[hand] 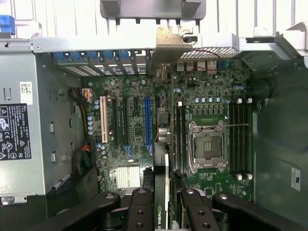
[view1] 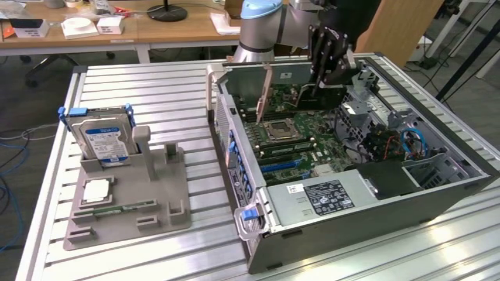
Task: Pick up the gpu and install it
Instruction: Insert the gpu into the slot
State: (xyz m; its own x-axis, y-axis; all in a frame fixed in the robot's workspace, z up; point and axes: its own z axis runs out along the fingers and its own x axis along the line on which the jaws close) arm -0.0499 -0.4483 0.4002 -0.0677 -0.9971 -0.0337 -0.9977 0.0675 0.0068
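Gripper (hand: 166, 204) clenched on graphics card (hand: 166, 173) over motherboard (hand: 130, 144); tilt or offset on seating could jam or bend it.

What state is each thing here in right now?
pincer: shut on the gpu
gpu: held on edge over the motherboard
computer case: lying on its side, open
hard drive: standing upright in the grey holder
memory stick: standing on its long edge in the grey holder
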